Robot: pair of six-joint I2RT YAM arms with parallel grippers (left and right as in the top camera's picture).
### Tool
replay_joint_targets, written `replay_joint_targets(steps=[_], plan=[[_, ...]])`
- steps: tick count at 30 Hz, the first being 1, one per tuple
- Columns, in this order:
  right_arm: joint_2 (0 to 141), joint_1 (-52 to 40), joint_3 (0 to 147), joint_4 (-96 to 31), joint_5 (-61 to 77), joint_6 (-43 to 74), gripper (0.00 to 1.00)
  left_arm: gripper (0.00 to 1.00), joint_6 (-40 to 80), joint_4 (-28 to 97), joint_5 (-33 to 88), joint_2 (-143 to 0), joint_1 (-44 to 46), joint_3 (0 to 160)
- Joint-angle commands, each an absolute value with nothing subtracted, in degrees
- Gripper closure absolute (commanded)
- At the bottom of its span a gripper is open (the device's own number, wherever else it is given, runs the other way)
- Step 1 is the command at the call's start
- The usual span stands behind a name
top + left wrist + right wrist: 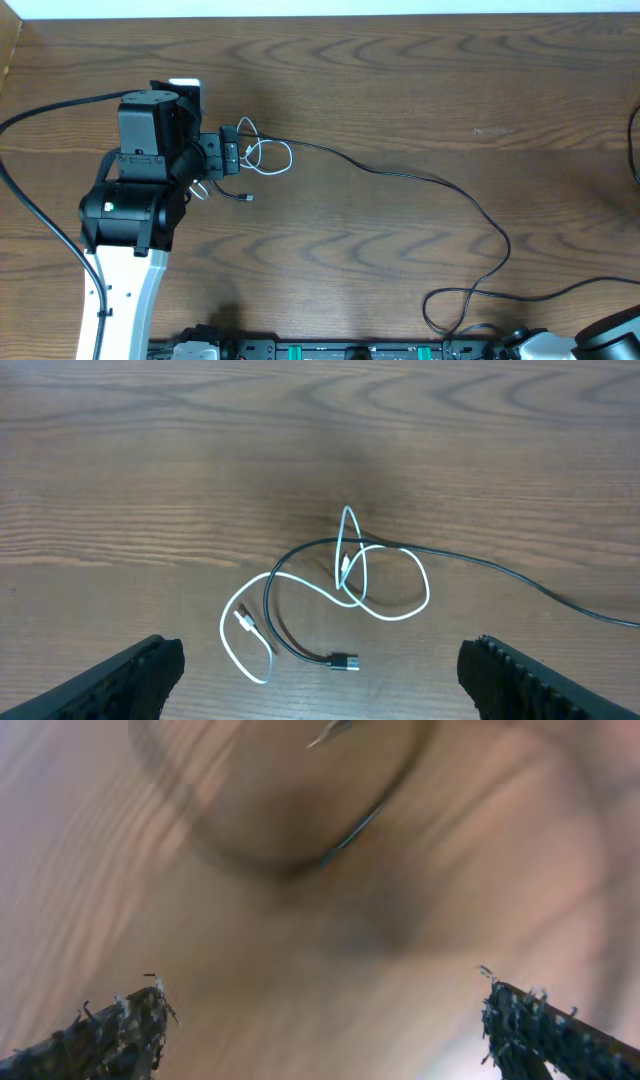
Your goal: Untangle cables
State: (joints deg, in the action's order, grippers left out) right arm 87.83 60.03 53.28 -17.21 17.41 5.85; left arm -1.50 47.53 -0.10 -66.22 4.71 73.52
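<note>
1. Overhead, cables. Two thin cords lie on the wooden table (400, 80). The white cable (290, 155) is short and sits in small loops on the left half, just beside the left gripper (232, 155). The black cable (420, 177) is much longer. It leaves those loops, runs right across the middle, bends down and curls near the front edge. One small black plug (247, 198) lies just below the white loops.
2. Overhead, limits. The left arm (130, 200) covers the table beneath it, and the gripper body hides the left fringe of the tangle. The crossings are too small to read. The right arm (610, 328) is cut off at the bottom right corner. The far end of the black cable is lost near it.
3. Left wrist, cables. The white cable (395, 617) forms one narrow upright loop, one wide loop on the right and one on the left, which ends in a pale plug (243, 622). The black cable (470, 561) arcs over the top of them and crosses the white one near the centre. It curves down the left side to its plug, then exits right out of frame.
4. Left wrist, jaws. The left gripper stands wide open above the tangle and holds nothing. Only the two dark fingertips (120, 680) show, at the bottom corners.
5. Right wrist. The frame is heavily blurred. The right gripper (325, 1020) is spread wide with only bare wood between its fingertips (120, 1025). A dark curved cord (300, 865) lies ahead of them, but I cannot tell which cord it is.
</note>
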Motion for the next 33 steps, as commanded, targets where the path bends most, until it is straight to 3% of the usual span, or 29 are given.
replay_joint_targets(steps=[1,12,21,33], plan=[[87.4,50.7,53.7,-23.2,22.9,6.3,0.01,0.08,-1.8,47.5,0.0,-66.2,4.7,74.0],[87.4,22.5,52.7,-31.0,17.9,10.7,0.01,0.08,-1.8,47.5,0.0,-66.2,4.7,74.0],[87.4,13.0,52.7,-30.7,15.2,11.8,0.01,0.08,-1.8,47.5,0.0,-66.2,4.7,74.0],[87.4,9.7,52.7,-30.9,14.5,11.8,0.01,0.08,-1.8,47.5,0.0,-66.2,4.7,74.0]])
